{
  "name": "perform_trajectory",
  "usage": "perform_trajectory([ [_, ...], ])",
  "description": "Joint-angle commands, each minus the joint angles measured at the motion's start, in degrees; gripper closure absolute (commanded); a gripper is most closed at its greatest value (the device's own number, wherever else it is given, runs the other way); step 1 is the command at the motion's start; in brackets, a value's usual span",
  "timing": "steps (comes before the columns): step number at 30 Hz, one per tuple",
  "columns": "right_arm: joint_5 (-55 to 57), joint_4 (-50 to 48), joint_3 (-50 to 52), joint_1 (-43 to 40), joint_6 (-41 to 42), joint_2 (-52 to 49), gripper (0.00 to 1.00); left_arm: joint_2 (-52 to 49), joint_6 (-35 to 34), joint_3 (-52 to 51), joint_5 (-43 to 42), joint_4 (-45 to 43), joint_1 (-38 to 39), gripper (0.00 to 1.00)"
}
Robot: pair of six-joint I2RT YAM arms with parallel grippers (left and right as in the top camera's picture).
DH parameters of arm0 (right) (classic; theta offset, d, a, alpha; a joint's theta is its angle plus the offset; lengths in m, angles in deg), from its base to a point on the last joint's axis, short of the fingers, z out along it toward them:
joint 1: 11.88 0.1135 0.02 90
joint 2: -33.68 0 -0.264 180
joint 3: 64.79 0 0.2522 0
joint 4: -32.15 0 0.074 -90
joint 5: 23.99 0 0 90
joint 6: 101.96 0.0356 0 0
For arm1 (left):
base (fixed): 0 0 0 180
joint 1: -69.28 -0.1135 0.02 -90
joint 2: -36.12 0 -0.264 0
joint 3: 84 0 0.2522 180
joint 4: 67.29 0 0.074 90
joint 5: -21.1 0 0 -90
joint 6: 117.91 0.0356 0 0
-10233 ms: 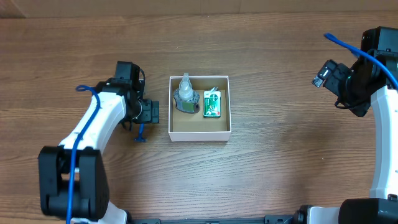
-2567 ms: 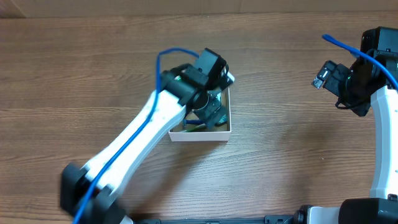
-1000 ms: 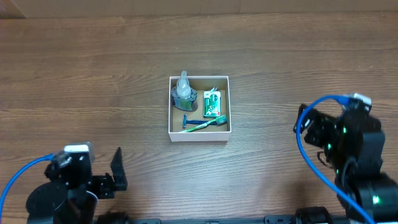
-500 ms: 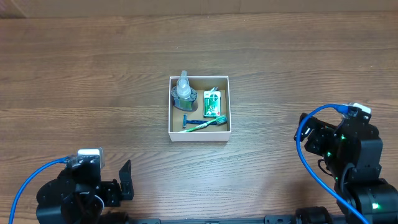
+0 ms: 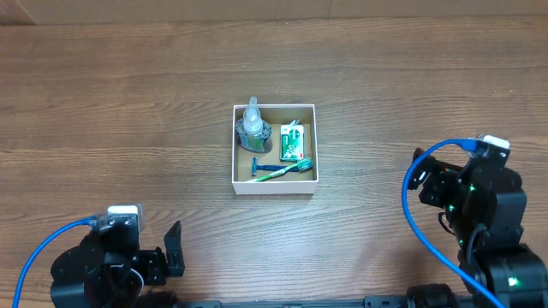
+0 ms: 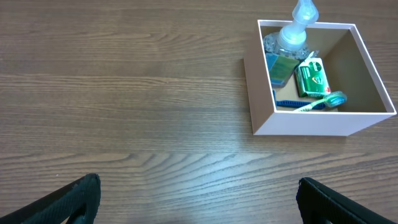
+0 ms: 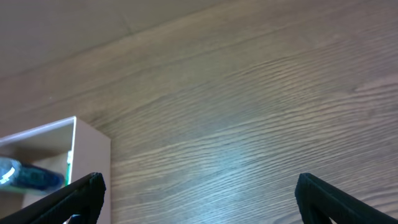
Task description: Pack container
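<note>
The container (image 5: 274,186) is a square white box with a tan inside at the table's middle. In it lie a clear pump bottle (image 5: 253,128), a green packet (image 5: 293,144) and a green-and-blue toothbrush (image 5: 281,170). It also shows in the left wrist view (image 6: 311,123) and partly in the right wrist view (image 7: 87,140). My left gripper (image 6: 199,202) is open and empty, pulled back to the front left (image 5: 169,248). My right gripper (image 7: 199,199) is open and empty, at the front right (image 5: 428,184).
The table top (image 5: 128,111) is brown wood grain. Blue cables loop beside both arm bases at the front corners, one on the left (image 5: 34,248) and one on the right (image 5: 415,218).
Both arms have drawn back to the front corners. The toothbrush now lies in the container, where it was absent at first. In the last half second almost nothing moved.
</note>
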State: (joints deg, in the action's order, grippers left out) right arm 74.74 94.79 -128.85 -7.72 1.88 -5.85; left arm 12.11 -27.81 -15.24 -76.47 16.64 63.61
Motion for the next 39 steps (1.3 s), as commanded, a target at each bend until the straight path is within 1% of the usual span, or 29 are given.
perform_trajectory([
  [1,-3.28,-3.45,4.17,0.50,-6.86,5.01,0.00,0.13,-0.50,-0.24,-1.27,-0.09,-0.20,0.00],
  [3,-3.93,-7.08,8.15,0.50,-7.06,8.66,0.00,0.13,-0.50,-0.24,-1.27,-0.09,-0.20,0.00],
  [9,-9.29,-21.27,25.20,0.50,-7.06,24.00,0.00,0.13,-0.50,-0.24,-1.27,-0.09,-0.20,0.00],
  [13,-10.88,-28.06,32.65,0.50,-7.06,32.70,0.00,0.13,-0.50,-0.24,-1.27,-0.09,-0.20,0.00],
  [16,-11.34,-32.15,35.76,0.42,-7.08,35.41,0.00,0.13,-0.50,-0.24,-1.27,-0.11,-0.20,0.00],
  [18,-11.23,-36.54,38.03,0.26,-7.10,36.28,0.00,0.13,-0.50,-0.24,-1.27,-0.11,-0.20,0.00],
  [21,-11.39,-45.77,42.47,0.26,-10.73,37.83,0.00,0.13,-0.50,-0.24,-1.27,-0.09,-0.20,0.00],
  [24,-11.37,-49.88,45.94,0.26,-12.66,39.36,0.00,0.13,-0.50,-0.24,-1.27,-0.09,-0.20,0.00],
  [27,-11.43,-52.33,49.59,0.26,-12.59,39.36,0.00,0.13,-0.50,-0.24,-1.27,-0.11,-0.20,0.00],
  [31,-11.13,-43.67,49.86,0.26,-12.68,39.39,0.00,0.13,-0.50,-0.24,-1.27,-0.11,-0.20,0.00],
  [39,-10.34,-44.09,49.83,1.03,-12.59,39.36,0.00,0.13,-0.50,-0.24,-1.27,-0.11,-0.20,0.00],
])
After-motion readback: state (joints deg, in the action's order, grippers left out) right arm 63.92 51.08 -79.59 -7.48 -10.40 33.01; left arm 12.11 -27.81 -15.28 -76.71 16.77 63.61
